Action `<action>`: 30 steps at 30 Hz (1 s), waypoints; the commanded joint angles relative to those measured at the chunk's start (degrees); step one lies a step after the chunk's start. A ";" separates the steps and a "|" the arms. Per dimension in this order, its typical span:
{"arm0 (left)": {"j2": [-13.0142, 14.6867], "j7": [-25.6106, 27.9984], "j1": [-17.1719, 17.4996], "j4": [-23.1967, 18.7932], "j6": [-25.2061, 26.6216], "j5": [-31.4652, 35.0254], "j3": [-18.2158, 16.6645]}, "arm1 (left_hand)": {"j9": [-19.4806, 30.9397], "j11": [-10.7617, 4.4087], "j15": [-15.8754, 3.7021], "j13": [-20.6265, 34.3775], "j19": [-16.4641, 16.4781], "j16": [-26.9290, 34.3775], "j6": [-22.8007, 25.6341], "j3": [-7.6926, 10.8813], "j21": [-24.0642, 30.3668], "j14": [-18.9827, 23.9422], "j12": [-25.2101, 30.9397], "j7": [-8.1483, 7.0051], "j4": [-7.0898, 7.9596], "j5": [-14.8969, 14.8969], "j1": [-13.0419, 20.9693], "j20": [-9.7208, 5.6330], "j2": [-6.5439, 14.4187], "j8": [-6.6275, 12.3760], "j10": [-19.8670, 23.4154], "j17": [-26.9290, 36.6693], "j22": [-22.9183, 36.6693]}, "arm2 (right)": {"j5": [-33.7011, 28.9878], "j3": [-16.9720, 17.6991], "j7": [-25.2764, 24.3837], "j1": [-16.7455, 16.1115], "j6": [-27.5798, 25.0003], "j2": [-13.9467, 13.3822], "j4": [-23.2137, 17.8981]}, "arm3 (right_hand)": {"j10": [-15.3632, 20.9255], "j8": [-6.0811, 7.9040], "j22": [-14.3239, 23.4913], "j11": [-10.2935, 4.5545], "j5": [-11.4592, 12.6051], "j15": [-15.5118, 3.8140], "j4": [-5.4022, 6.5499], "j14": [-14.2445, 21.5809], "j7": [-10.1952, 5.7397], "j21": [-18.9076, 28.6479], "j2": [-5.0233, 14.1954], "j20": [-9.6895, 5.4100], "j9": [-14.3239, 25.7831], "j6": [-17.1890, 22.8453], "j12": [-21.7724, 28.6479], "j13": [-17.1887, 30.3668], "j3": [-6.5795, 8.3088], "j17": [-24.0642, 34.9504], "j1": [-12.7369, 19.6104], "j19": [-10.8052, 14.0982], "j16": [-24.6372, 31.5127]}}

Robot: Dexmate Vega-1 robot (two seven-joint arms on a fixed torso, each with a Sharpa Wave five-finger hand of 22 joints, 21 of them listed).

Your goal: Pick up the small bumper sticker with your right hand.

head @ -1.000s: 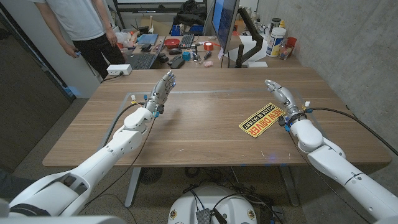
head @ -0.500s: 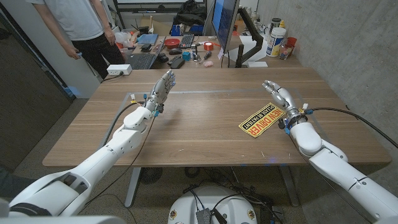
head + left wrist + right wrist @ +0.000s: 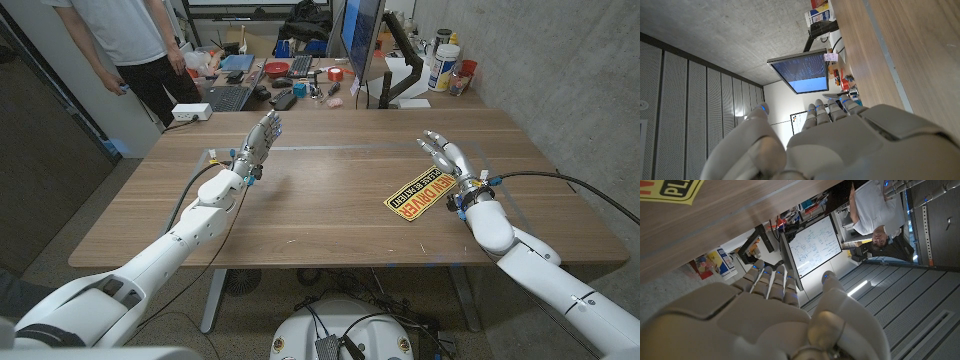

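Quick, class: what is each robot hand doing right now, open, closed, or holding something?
Left hand: open, holding nothing.
Right hand: open, beside the bumper sticker, not holding it.

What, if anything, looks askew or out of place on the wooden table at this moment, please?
Only one small thing: the yellow bumper sticker lies slantwise to the table edges, flat and undamaged. The right hand is open beside it, not holding it. Nothing is spilled or broken.

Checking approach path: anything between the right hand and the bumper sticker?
Nothing. In the head view the right hand, open, is right beside the sticker's far end; the bumper sticker lies flat on bare table.
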 commanded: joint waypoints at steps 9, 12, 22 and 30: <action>0.01 0.06 0.13 -0.52 0.57 -0.24 -0.41 | 0.26 -0.49 -0.17 -0.16 0.08 0.21 0.64 -0.28 -0.23 -0.10 0.36 0.06 0.12 -0.11 0.56 -1.43 -0.15 0.14 0.33 0.13 0.10 | -11.52 0.02 -1.37 -3.06 -7.11 -0.53 -5.77 | -0.41 0.04 0.26 0.09 0.04 0.03 -0.26 0.96 0.00 -0.69 0.17 0.01 0.18 0.02 -0.14 0.07 -0.36 0.18 0.62 -0.23 0.53; 0.01 0.15 0.01 -0.65 0.83 -0.13 -0.33 | 0.26 -0.63 -0.14 -0.23 0.10 0.21 0.65 -0.31 -0.31 -0.10 0.36 0.05 0.12 -0.12 0.57 -1.39 -0.12 0.13 0.34 0.13 0.10 | -12.91 -0.06 -1.68 -3.33 -7.28 -0.39 -5.95 | -0.45 0.05 0.26 0.02 0.02 0.04 -0.27 0.96 0.01 -0.78 0.12 0.04 0.18 0.01 -0.16 0.08 -0.42 0.19 0.61 -0.24 0.52; 0.13 0.32 -0.12 -1.06 0.78 0.22 -0.22 | 0.27 -0.53 -0.14 -0.39 0.06 0.20 0.73 -0.38 -0.54 -0.08 0.37 -0.02 0.12 -0.16 0.58 -1.29 -0.06 0.12 0.38 0.13 0.11 | -17.68 0.00 -0.72 -4.25 -10.30 -0.84 -8.02 | -0.34 0.03 0.27 -0.12 -0.02 0.02 -0.35 1.10 -0.08 -1.07 -0.07 0.20 0.18 -0.12 -0.13 0.08 -0.62 0.19 0.61 -0.29 0.53; 0.12 0.28 -0.02 -1.27 0.94 -0.08 -0.26 | 0.27 -0.55 -0.13 -0.53 0.03 0.17 0.84 -0.44 -0.75 -0.13 0.36 -0.06 0.12 -0.19 0.60 -1.07 0.00 0.13 0.33 0.13 0.12 | -20.68 0.03 0.81 -4.44 -12.24 -1.34 -9.07 | -0.33 0.03 0.27 -0.13 -0.07 0.04 -0.40 1.21 -0.03 -1.29 -0.34 0.36 0.19 -0.19 -0.13 0.09 -0.83 0.19 0.54 -0.29 0.53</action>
